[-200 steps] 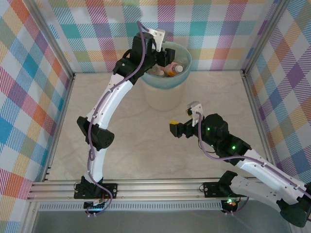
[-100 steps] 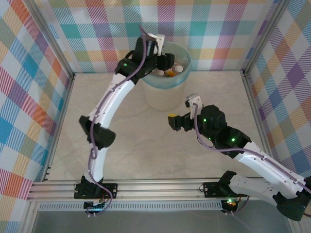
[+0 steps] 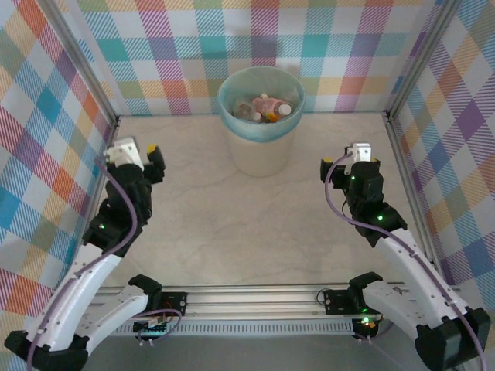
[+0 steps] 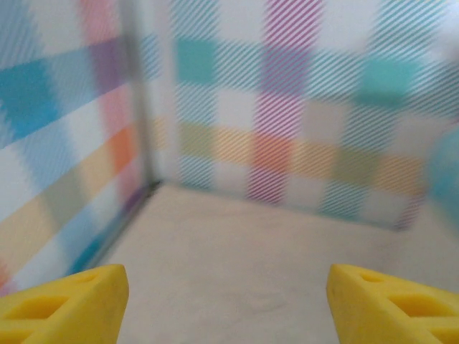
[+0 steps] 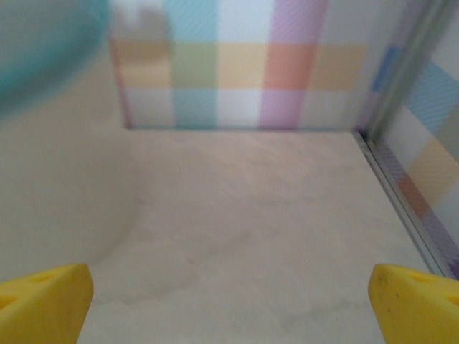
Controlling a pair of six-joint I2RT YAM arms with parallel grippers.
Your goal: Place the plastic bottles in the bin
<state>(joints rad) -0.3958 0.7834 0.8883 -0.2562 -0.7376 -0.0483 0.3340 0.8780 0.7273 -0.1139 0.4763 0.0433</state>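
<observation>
The bin [image 3: 259, 151] is cream-white with a pale teal bag over its rim and stands at the back centre of the table. Several plastic bottles [image 3: 265, 107] lie inside it, among them a pink one and an orange one with a white cap. My left gripper [image 3: 131, 154] hangs open over the left side of the table, well away from the bin. In the left wrist view its yellow fingers [image 4: 64, 304] stand far apart with only bare table between them. My right gripper [image 3: 349, 161] is open to the right of the bin, and its yellow fingers [image 5: 43, 304] hold nothing.
Plaid walls enclose the table on three sides, with metal posts at the back corners. A blurred teal edge of the bin [image 4: 448, 172] shows at the right of the left wrist view. The bin's teal rim [image 5: 43, 43] fills the upper left of the right wrist view.
The left arm has pulled back from the bin's rim to the left side of the table, its jaws wider. The right arm has swung from the table's middle to the right.
</observation>
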